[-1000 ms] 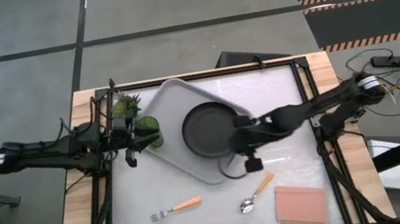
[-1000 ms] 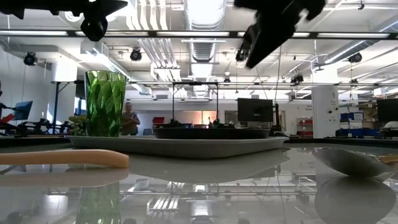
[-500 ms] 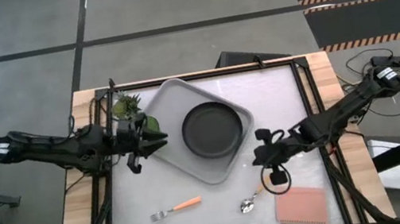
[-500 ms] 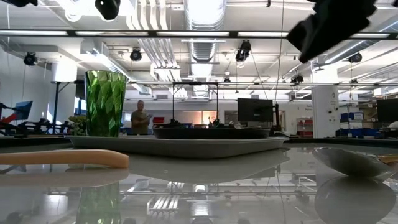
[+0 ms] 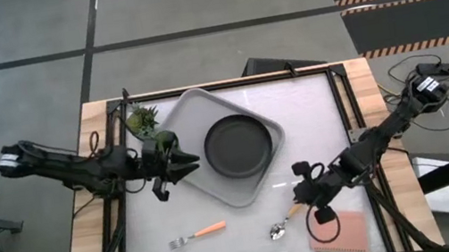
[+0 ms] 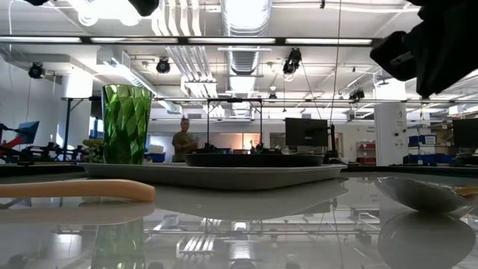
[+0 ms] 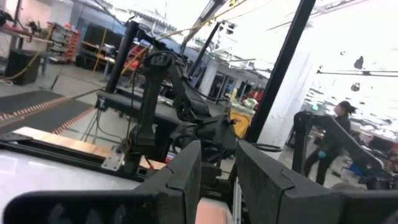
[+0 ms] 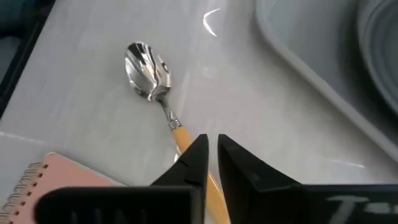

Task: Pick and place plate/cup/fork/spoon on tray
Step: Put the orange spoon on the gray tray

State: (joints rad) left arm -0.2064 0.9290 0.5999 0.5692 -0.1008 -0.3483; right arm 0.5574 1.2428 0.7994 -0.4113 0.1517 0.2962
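Observation:
The grey tray (image 5: 196, 117) lies mid-table, turned cornerwise. The black plate (image 5: 238, 146) rests flat in it, and the green cup (image 5: 164, 141) stands upright on its left corner (image 6: 127, 123). The fork (image 5: 198, 234) and the spoon (image 5: 287, 221) lie flat on the table near the front. My right gripper (image 5: 300, 193) is shut and hangs above the free end of the spoon's pale handle (image 8: 180, 134), clear of it. My left gripper (image 5: 187, 162) is above the tray beside the cup, empty, with a narrow gap between its fingers (image 7: 217, 180).
A pink spiral pad (image 5: 337, 231) lies at the front right, just beside the spoon and under my right arm. A small spiky potted plant (image 5: 142, 118) stands by the tray's far left edge. A person walks in the room behind the table (image 6: 183, 138).
My right gripper has left the space over the plate and gone toward the near right, to above the spoon's handle. My left gripper has risen and moved a little toward the right past the cup, which stays standing on the tray.

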